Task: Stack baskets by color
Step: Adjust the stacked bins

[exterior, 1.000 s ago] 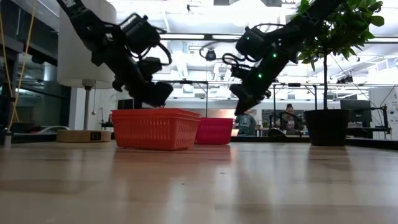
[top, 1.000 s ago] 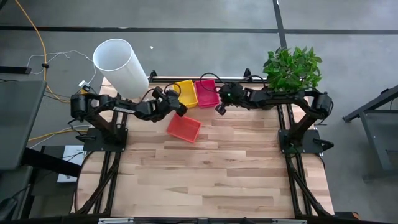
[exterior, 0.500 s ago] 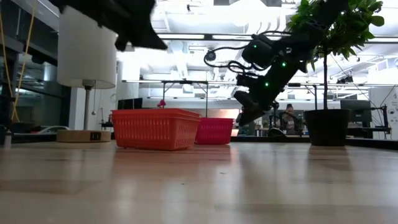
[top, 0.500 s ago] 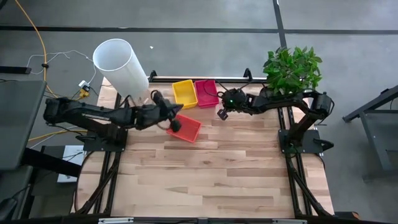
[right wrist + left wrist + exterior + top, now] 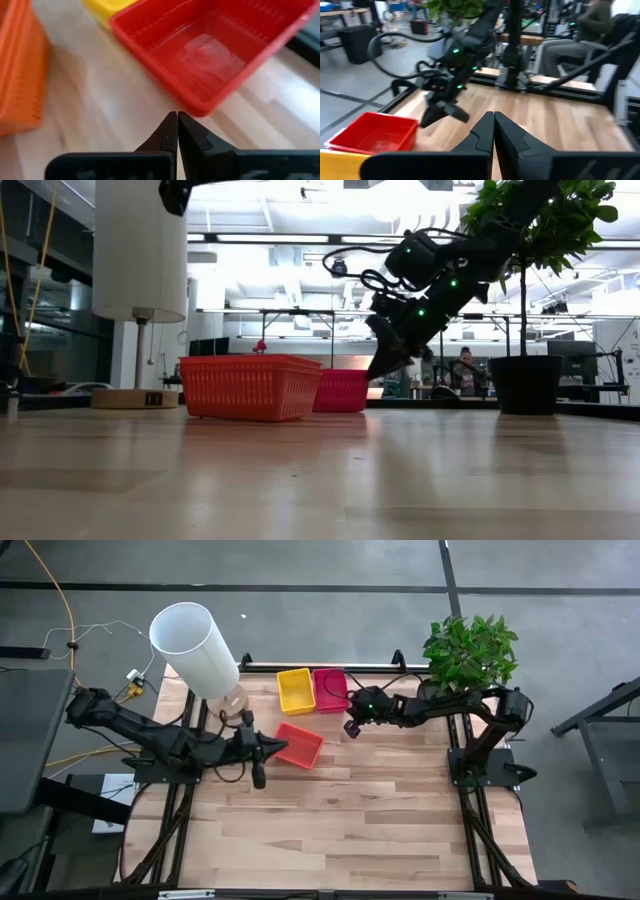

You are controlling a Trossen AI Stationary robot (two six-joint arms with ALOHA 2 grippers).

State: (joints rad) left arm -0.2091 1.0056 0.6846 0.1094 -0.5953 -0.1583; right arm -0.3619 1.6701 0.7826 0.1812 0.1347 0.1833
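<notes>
Three baskets rest on their bottoms on the table. The yellow basket (image 5: 296, 690) and the magenta-red basket (image 5: 331, 689) stand side by side at the far edge. The orange basket (image 5: 298, 745) lies nearer, apart from them. My left gripper (image 5: 284, 749) is shut and empty. It hovers high over the orange basket's left part and points about level toward the table's right. My right gripper (image 5: 177, 114) is shut and empty. It slants down just off the magenta-red basket's near rim (image 5: 200, 107), above the table; whether it touches the rim does not show.
A tall white cylinder (image 5: 195, 648) stands at the far left corner on a round base. A potted plant (image 5: 470, 650) stands at the far right corner. The table's near half (image 5: 340, 830) is bare wood. People sit in the room beyond.
My left gripper has risen from beside the orange basket's far rim, out of the low view. It has swung toward the table's near edge and tipped from pointing down to about level. My right gripper has sunk a little beside the magenta-red basket. The baskets have kept their places.
</notes>
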